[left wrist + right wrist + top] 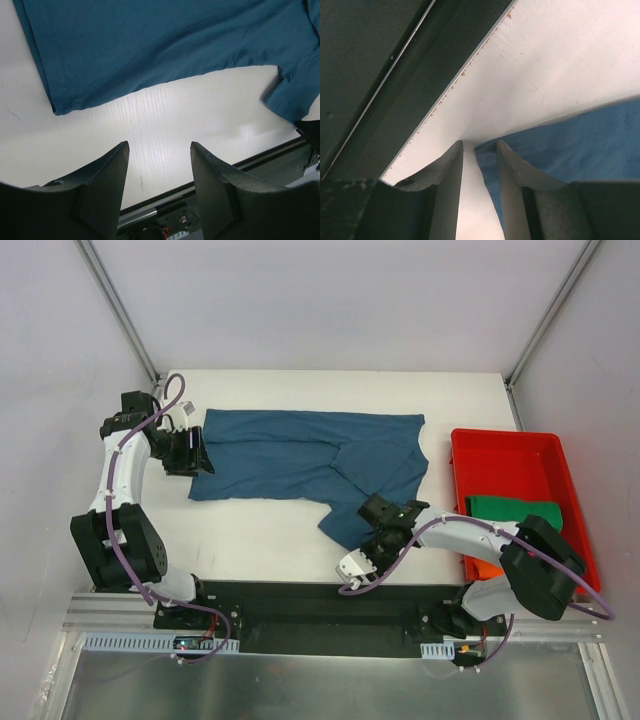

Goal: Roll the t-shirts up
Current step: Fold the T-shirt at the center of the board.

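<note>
A dark teal-blue t-shirt (300, 455) lies spread flat across the white table (250, 540). My left gripper (192, 458) is at its left edge. In the left wrist view it (157, 145) is open and empty over bare table, with the shirt (175, 40) and its near-left corner beyond the fingers. My right gripper (362, 550) is at the shirt's near corner. In the right wrist view it (479, 144) is low at the table with a narrow gap. The shirt's corner (580, 145) lies along the inside of the right finger, not clamped.
A red bin (505, 435) stands at the table's right side. It holds a green shirt (515, 510) and an orange one (485, 568), partly hidden by my right arm. The black front rail (380, 65) runs close to my right gripper.
</note>
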